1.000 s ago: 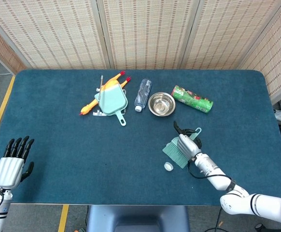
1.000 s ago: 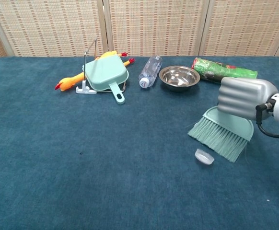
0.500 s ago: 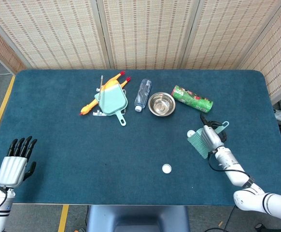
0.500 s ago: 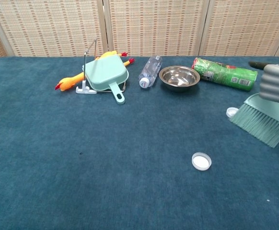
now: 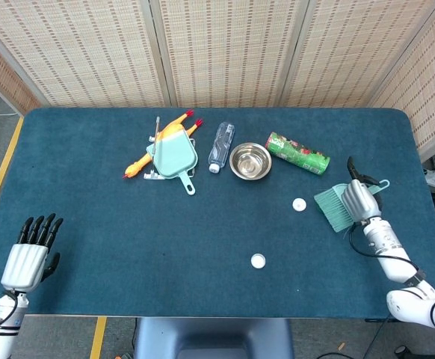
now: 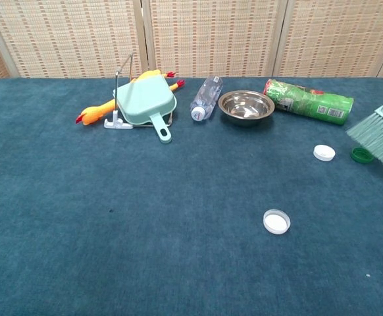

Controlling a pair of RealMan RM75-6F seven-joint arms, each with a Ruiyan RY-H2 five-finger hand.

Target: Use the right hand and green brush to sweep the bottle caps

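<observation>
Green brush [image 5: 335, 207], bristles angled toward the table, is held above it in the right hand at the right side. Two white bottle caps [image 6: 324, 153] [image 6: 276, 221] lie apart on the blue cloth; a green cap [image 6: 360, 155] sits just beside the bristles.

The left hand [image 5: 29, 253] has a ribbed, silver-grey back and glossy black fingers [image 5: 41, 226], and sits on a pale grey wrist with a thin dark cable running down beside it. The right hand [image 5: 358, 199] shows the same ribbed silver shell with a black digit standing out at its top. Behind it comes a slim white and silver forearm [image 5: 386, 247] ringed by dark bands, with a black cable looped alongside and a rounded white arm segment [image 5: 423, 308] beyond.
</observation>
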